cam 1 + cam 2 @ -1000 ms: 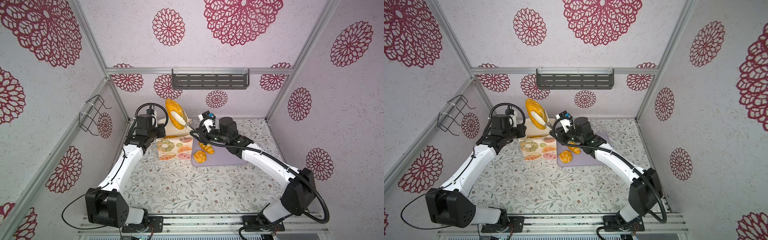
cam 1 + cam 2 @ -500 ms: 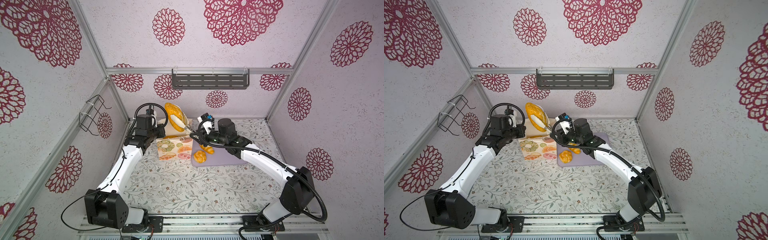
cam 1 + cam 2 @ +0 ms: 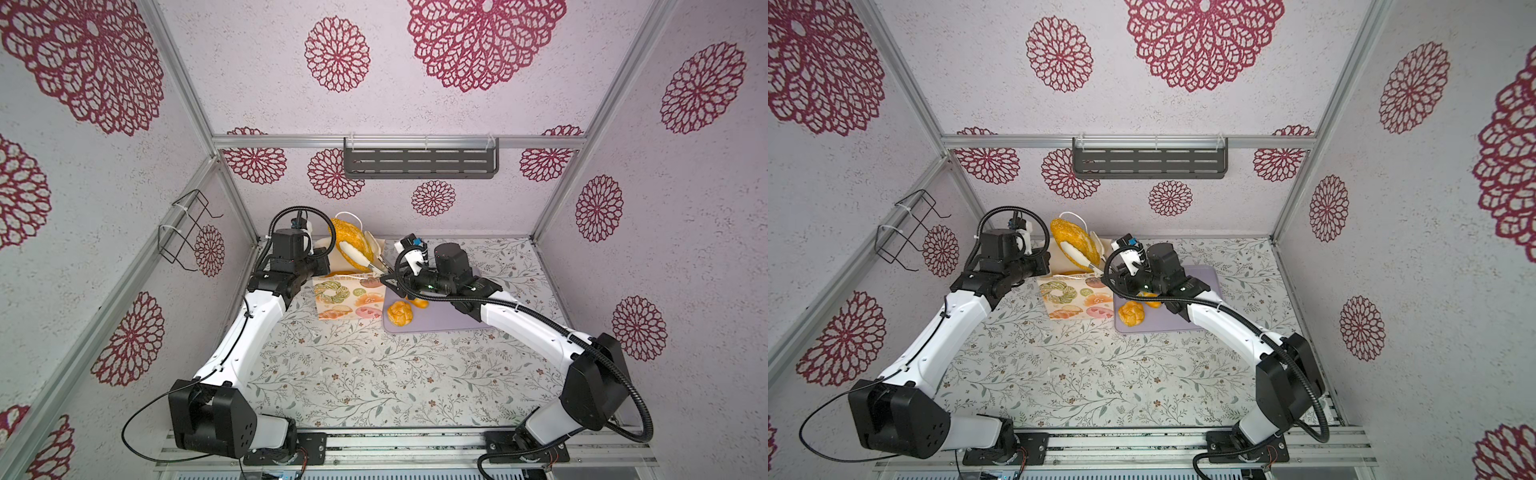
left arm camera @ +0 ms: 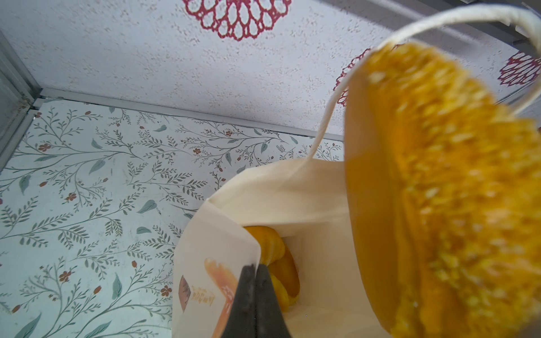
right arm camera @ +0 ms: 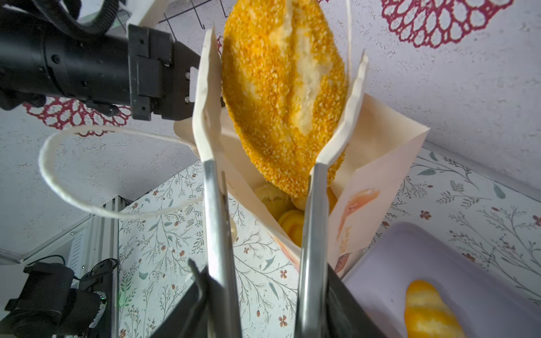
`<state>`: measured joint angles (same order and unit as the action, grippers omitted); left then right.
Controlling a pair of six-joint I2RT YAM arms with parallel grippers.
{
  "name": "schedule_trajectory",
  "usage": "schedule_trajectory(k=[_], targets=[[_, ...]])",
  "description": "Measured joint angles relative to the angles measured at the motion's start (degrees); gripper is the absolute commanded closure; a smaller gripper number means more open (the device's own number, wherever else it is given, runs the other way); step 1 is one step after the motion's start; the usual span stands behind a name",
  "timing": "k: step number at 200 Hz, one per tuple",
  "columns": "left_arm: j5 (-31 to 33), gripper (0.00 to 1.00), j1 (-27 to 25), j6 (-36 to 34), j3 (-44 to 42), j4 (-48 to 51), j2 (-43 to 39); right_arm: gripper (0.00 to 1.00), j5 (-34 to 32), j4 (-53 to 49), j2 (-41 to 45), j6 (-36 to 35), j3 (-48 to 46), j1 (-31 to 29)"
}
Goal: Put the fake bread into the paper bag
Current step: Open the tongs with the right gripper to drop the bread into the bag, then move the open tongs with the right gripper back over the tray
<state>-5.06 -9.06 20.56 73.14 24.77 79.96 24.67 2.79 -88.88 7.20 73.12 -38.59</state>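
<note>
The paper bag (image 3: pixel 345 297) (image 3: pixel 1075 299) stands at the back of the table, left of the middle, in both top views. My left gripper (image 3: pixel 324 261) (image 4: pixel 256 267) is shut on the bag's rim. A large crumb-coated oval loaf (image 3: pixel 351 243) (image 3: pixel 1073 241) (image 5: pixel 281 87) stands on end with its lower tip in the bag mouth. My right gripper (image 5: pixel 281 87) (image 3: pixel 361 249) is open, its long tong fingers flanking the loaf. Other fake bread (image 4: pixel 278 263) (image 5: pixel 289 222) lies inside the bag. A round bun (image 3: pixel 400 313) (image 3: pixel 1131 312) and another bread (image 3: pixel 420 302) (image 5: pixel 427 310) lie on the lilac tray (image 3: pixel 440 324).
The lilac tray (image 3: pixel 1167 324) (image 5: pixel 439 263) lies right beside the bag, under my right arm. A black slotted shelf (image 3: pixel 419 162) hangs on the back wall and a wire rack (image 3: pixel 183 232) on the left wall. A white cord handle (image 5: pixel 87 204) loops out of the bag.
The right arm has brought the oval loaf down into the bag mouth, and its tong fingers have spread apart. The left gripper has kept its pinch on the bag's rim.
</note>
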Motion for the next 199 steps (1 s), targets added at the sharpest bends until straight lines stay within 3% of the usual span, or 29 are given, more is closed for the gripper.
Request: schedule_trajectory(k=[199], targets=[[1.7,1.0,0.0,-0.4,0.0,0.9,-0.6,0.44,-5.2,-1.9,5.4,0.3,-0.6,0.0]])
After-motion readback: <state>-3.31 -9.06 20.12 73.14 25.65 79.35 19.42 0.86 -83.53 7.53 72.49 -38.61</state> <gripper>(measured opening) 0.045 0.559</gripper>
